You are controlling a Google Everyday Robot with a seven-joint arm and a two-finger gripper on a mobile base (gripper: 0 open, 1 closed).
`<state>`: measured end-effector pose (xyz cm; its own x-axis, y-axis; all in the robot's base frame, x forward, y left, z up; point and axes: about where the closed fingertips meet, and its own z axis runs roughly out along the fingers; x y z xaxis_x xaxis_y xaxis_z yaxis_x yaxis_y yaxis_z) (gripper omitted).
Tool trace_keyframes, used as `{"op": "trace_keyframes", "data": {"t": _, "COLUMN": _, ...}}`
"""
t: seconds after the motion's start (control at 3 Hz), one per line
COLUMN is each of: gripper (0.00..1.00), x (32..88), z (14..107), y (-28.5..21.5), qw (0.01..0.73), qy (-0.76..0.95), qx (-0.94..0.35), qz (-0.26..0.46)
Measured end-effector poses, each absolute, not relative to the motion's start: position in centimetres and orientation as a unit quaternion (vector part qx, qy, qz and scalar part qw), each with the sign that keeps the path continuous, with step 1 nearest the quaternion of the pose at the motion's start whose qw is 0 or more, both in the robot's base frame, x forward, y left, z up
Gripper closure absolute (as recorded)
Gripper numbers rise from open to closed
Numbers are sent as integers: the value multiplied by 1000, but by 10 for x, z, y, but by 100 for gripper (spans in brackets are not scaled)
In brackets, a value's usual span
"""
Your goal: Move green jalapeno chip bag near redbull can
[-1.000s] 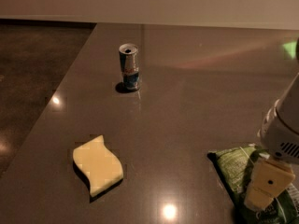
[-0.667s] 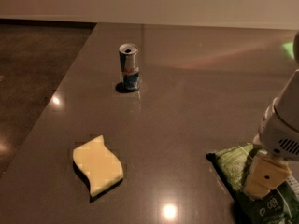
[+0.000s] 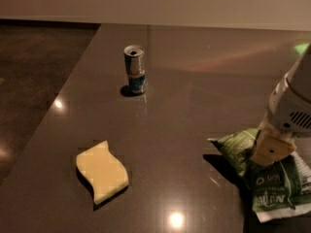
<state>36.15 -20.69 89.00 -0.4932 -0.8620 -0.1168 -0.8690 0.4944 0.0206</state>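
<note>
The green jalapeno chip bag (image 3: 272,178) is being lifted, crumpled, at the lower right of the dark table, with white lettering and a white panel showing. My gripper (image 3: 272,149) comes down from the right on a white arm and holds the bag's upper middle; a tan pad is pressed on it. The redbull can (image 3: 134,69) stands upright far off at the upper left of the table, well apart from the bag.
A pale yellow wavy sponge (image 3: 102,171) lies at the lower left. The table's left edge (image 3: 63,89) runs diagonally, with dark floor beyond. A pale wall (image 3: 194,4) stands at the back.
The gripper has shifted slightly left and up with the bag, and more of the bag's lower lettered part now shows. The can and sponge have not moved.
</note>
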Motion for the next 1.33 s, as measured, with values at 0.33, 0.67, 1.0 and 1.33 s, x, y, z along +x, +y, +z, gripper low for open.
{"op": "trace_keyframes", "data": {"t": 0.33, "gripper": 100, "x": 393, "z": 910, "y": -190, "qw": 69, "qy": 855, "qx": -513, "qz": 38}}
{"op": "trace_keyframes", "data": {"t": 0.67, "gripper": 100, "x": 425, "z": 923, "y": -167, "qw": 85, "qy": 841, "qx": -533, "qz": 36}}
{"op": "trace_keyframes", "data": {"t": 1.0, "gripper": 100, "x": 453, "z": 927, "y": -139, "qw": 95, "qy": 823, "qx": -559, "qz": 36}}
{"op": "trace_keyframes", "data": {"t": 1.33, "gripper": 100, "x": 475, "z": 925, "y": -113, "qw": 94, "qy": 802, "qx": -589, "qz": 40}}
